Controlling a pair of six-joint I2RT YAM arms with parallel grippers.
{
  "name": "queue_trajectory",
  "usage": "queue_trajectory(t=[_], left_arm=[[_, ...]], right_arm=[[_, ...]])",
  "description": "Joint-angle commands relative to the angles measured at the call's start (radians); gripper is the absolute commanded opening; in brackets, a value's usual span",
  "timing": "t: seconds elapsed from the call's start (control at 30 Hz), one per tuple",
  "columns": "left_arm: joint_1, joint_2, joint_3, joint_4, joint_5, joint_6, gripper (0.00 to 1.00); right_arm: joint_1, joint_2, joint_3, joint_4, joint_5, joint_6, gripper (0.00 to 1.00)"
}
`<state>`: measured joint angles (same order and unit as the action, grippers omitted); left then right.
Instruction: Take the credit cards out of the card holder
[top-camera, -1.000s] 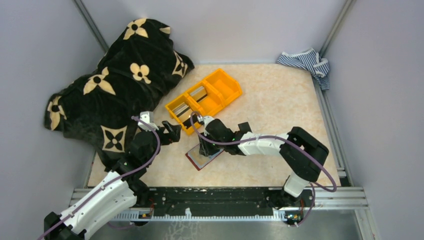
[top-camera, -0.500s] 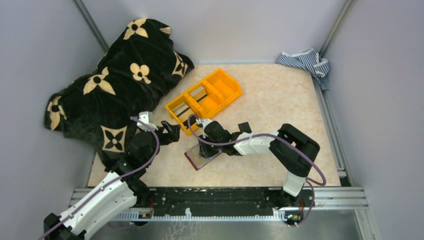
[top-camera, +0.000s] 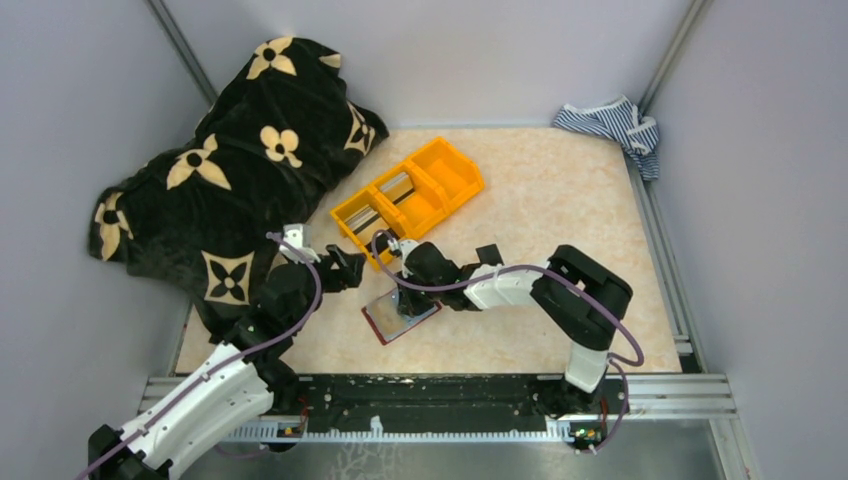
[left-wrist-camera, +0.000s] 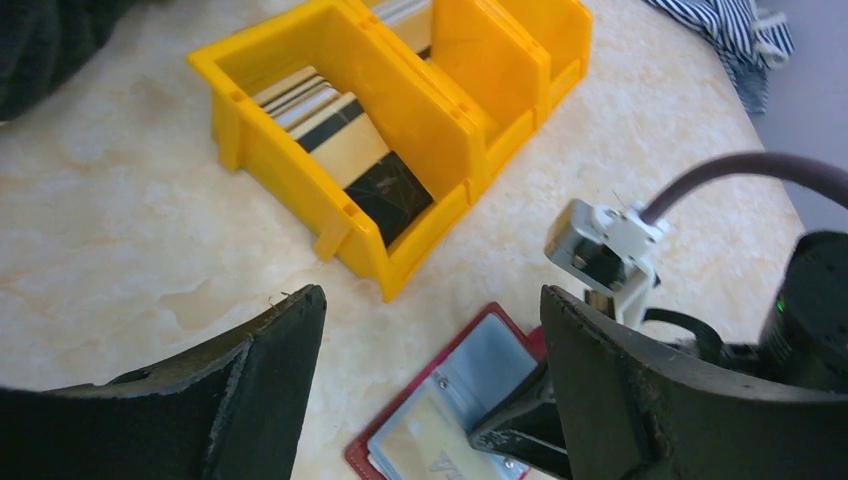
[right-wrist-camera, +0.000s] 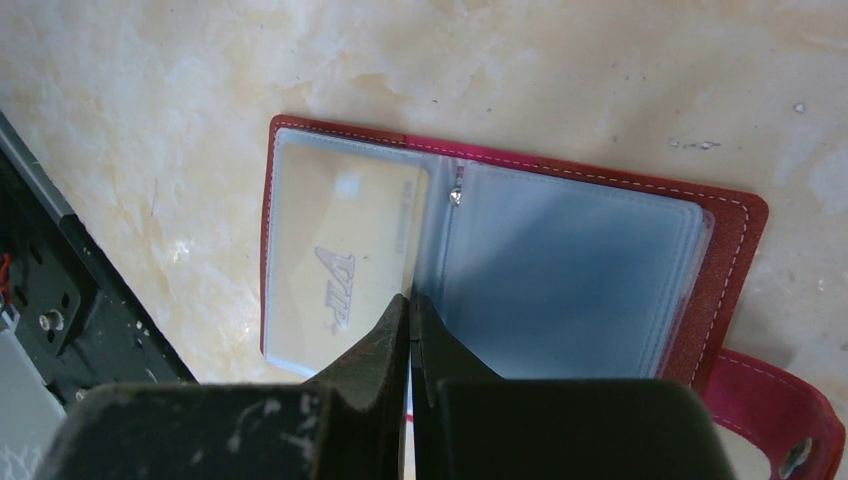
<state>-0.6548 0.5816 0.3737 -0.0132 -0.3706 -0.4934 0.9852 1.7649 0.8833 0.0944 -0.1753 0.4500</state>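
Pale grey walls (top-camera: 450, 50) close in a beige, marbled tabletop (top-camera: 560, 200). A big black blanket (top-camera: 230, 150) with cream flower motifs is heaped over the table's far left corner and left edge. A small striped cloth (top-camera: 610, 122) lies bunched in the far right corner. An orange bin (top-camera: 452, 168) with three compartments sits slantwise near the middle of the table. Its left compartment holds a fanned stack of credit cards (left-wrist-camera: 335, 125) in silver, beige and dark tones.

The card holder (top-camera: 402, 318) lies open and flat on the table, just in front of the bin and between the two arms. It is dark red with pale stitching and two light blue, see-through pockets. Its closing tab (right-wrist-camera: 770, 400) sticks out at one edge. A beige card (right-wrist-camera: 330, 250) printed "VIP" sits in one pocket; the other pocket looks blue-grey.

The right gripper (right-wrist-camera: 408, 300) has its fingers pressed together, with the tips at the card's inner edge beside the spine. Whether they pinch anything cannot be told. The left gripper (left-wrist-camera: 430, 340) hangs over the table between bin and card holder, fingers spread wide with nothing between them.
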Motion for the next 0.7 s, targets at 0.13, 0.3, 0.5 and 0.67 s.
queue_trajectory(t=[0.13, 0.3, 0.5, 0.67], left_arm=[[-0.041, 0.006, -0.029, -0.092, 0.247, -0.083, 0.82], [-0.073, -0.112, -0.029, -0.206, 0.166, -0.082, 0.82], [-0.072, -0.092, 0.005, -0.261, 0.171, -0.113, 0.83], [-0.072, -0.036, -0.025, -0.242, 0.254, -0.238, 0.83]], right_arm=[[-0.003, 0.076, 0.04, 0.013, -0.027, 0.009, 0.0], [-0.034, 0.084, 0.006, 0.057, -0.056, 0.053, 0.0], [-0.125, 0.092, -0.083, 0.159, -0.109, 0.13, 0.0], [-0.133, 0.101, -0.09, 0.17, -0.104, 0.132, 0.0]])
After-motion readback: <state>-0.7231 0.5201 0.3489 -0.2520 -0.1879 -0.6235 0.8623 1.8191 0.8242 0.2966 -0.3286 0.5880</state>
